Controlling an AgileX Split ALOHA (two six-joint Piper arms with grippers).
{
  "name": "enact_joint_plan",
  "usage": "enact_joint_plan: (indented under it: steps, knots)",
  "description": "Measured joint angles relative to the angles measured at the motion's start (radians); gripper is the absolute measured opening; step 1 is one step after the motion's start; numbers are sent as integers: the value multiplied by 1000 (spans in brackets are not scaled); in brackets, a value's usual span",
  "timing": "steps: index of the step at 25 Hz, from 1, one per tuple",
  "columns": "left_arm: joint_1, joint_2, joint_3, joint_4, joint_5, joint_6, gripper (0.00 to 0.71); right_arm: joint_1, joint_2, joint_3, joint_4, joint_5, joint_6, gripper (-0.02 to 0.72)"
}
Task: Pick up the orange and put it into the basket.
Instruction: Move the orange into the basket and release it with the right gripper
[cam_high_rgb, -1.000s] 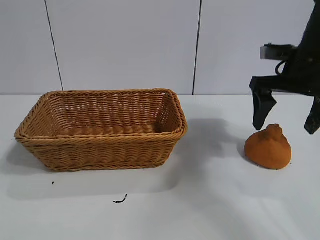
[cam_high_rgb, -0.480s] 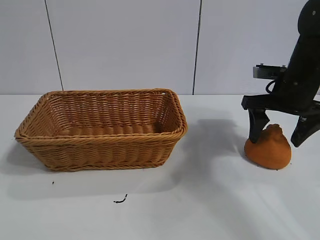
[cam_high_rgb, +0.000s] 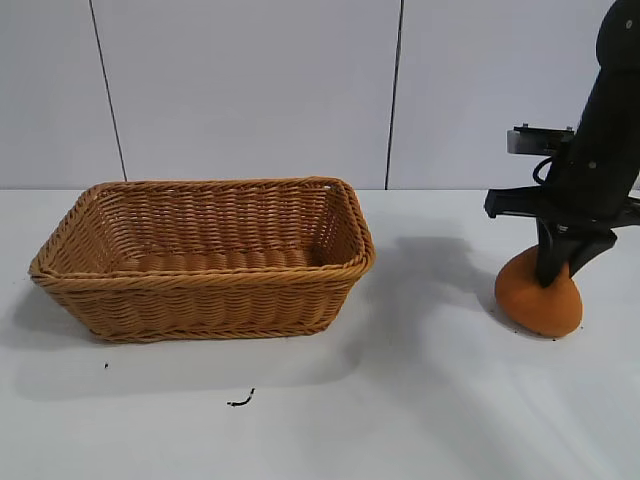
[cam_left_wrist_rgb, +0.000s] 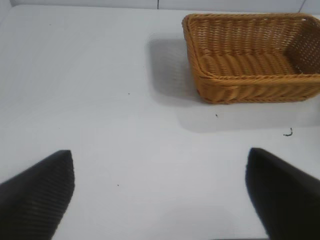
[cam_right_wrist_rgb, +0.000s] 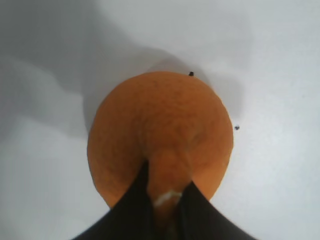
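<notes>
Right side of the white table: the dull orange, pear-shaped matte fruit, the orange, sits on the tabletop, well apart from the basket. The black right gripper points steeply down over it, its fingers drawn together and pinching the fruit's knobby neck, as the right wrist view confirms. Centre-left: the large rectangular tan woven wicker basket, flaring sides and braided rim, stands open-topped with nothing visible inside. A bare strip of tabletop lies between the basket's right rim and the orange; only a small dark squiggle marks the surface in front of the basket. The left gripper hangs parked above bare table short of the basket, fingers spread wide.
</notes>
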Motion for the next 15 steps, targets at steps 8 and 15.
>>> enact_joint_plan:
  steps: [8,15]
  knots:
    - [0,0,0,0,0,0,666,26,-36,-244,31,121,0,22]
    - [0,0,0,0,0,0,666,165,-36,-282,32,112,16,22]
